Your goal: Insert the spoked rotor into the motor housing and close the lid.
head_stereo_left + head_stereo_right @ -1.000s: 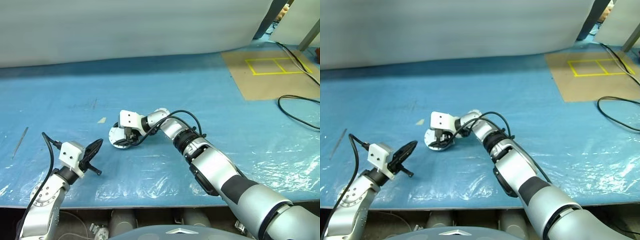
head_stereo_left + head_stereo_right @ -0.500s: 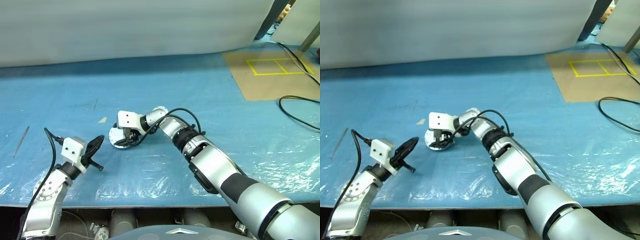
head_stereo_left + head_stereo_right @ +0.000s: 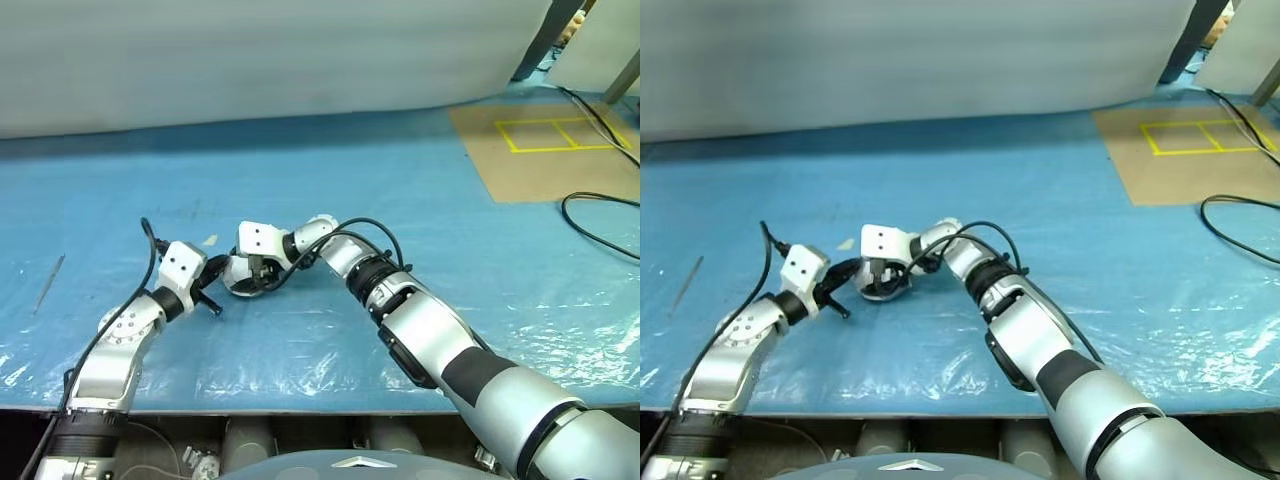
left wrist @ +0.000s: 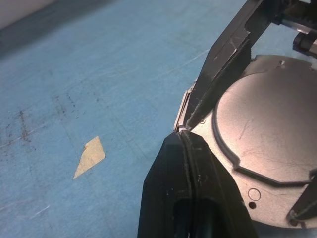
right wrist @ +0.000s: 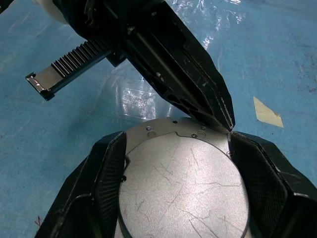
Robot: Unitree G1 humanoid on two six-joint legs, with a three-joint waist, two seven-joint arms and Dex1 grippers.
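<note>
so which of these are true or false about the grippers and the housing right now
1. The right gripper holds the motor housing between its two fingers. True.
2. The left gripper is wide open above the housing. False: it is shut, with its tips at the housing's rim.
3. A small tan scrap lies on the blue sheet near the housing. True.
4. Copper windings show on the housing's upper face. False: that face is a smooth, scratched silver plate.
5. The yellow taped rectangle lies on the robot's left. False: it is far off to the right, on a brown board.
</note>
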